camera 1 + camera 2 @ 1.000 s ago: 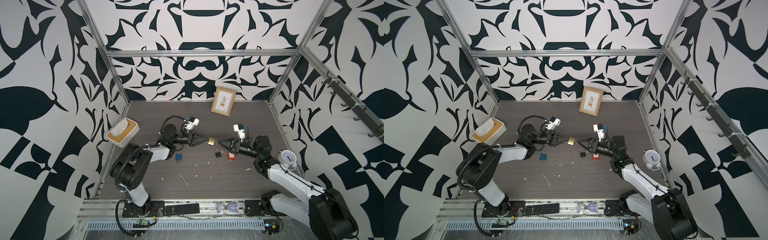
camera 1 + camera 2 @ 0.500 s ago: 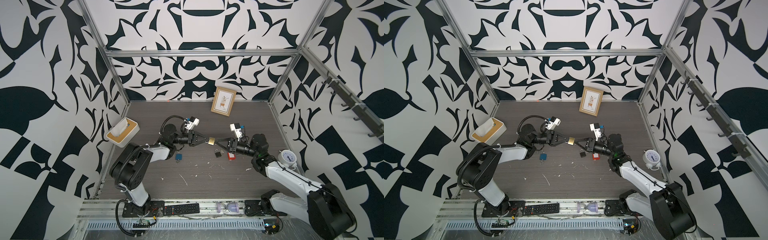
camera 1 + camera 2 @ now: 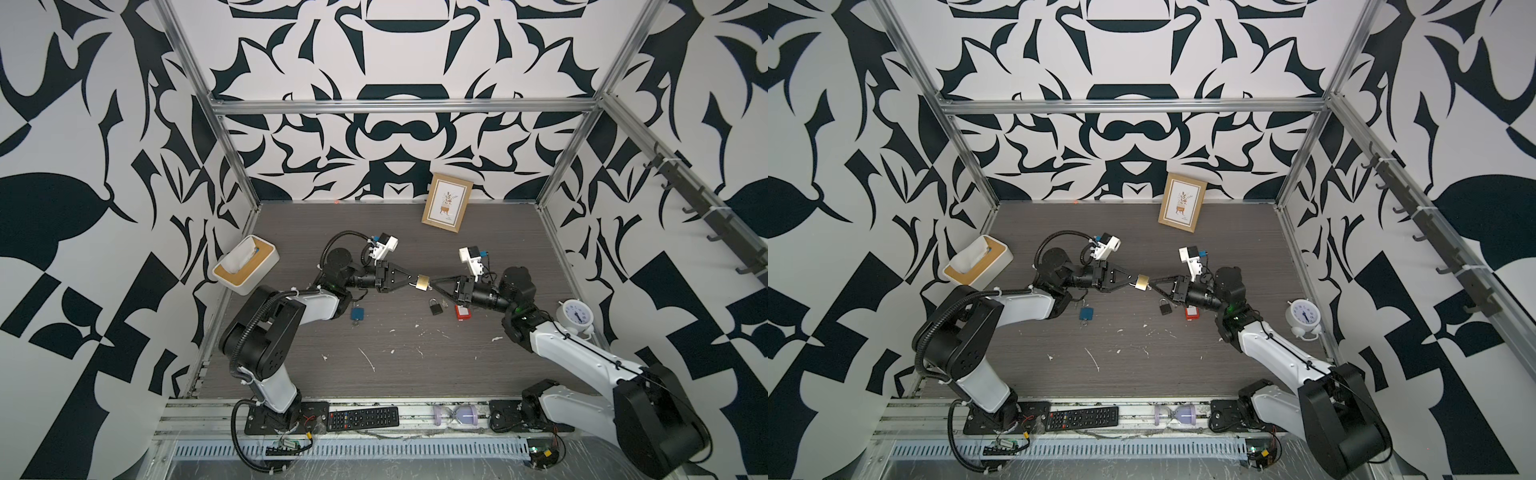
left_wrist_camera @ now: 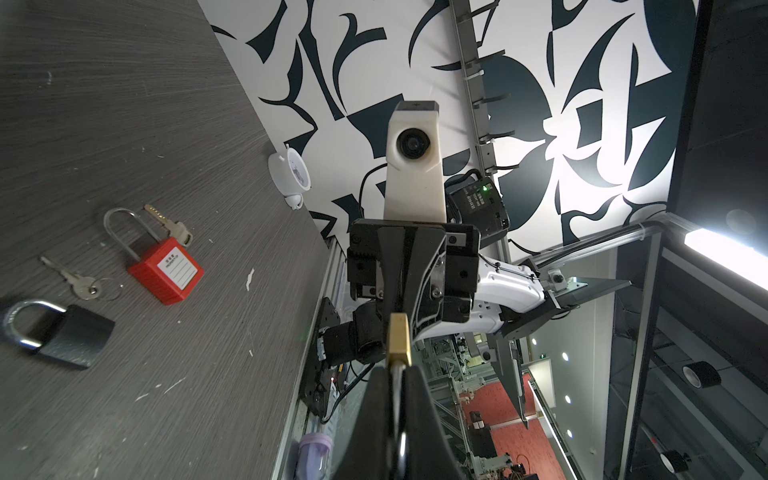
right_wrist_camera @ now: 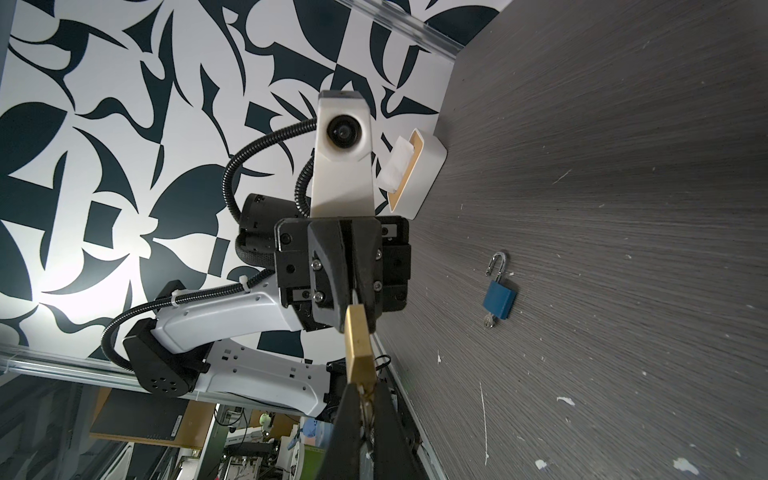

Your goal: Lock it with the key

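A brass padlock hangs in the air over the middle of the table, held between both grippers. My left gripper is shut on its silver shackle, which shows as a thin strip between the fingers in the left wrist view below the brass padlock. My right gripper meets the lock body from the opposite side. In the right wrist view its fingers are shut on a small key that sits at the bottom end of the brass padlock.
On the table lie a black padlock, a red padlock with loose keys near it, and a blue padlock. A white clock stands at the right edge, a tissue box at the left, and a picture frame at the back wall.
My right gripper has moved left up to the brass padlock and closed its fingers at the lock's bottom end. The left gripper and the padlock have stayed in place.
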`<state>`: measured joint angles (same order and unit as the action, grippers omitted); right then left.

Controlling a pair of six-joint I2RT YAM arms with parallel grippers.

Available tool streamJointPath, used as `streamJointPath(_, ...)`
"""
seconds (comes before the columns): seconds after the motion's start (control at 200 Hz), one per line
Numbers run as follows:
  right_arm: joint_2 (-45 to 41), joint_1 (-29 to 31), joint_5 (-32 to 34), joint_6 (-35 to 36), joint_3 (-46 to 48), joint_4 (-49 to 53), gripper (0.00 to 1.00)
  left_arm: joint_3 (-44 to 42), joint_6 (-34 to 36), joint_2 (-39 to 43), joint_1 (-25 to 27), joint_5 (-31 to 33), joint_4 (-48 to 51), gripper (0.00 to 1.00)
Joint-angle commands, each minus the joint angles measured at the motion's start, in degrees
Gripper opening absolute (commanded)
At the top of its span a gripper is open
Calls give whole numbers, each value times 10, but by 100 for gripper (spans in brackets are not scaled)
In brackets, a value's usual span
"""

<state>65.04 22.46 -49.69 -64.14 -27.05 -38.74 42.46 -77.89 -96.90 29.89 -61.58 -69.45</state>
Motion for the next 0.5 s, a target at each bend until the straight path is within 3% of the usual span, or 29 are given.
streamJointPath(0.0,2,3,-4,17,-20,-24,0,-2,-9,5,4,-7,-29,0)
streamJointPath(0.495,19,-6,-16,12,-12,-52,0,-4,-3,8,-21,-12,-13,0)
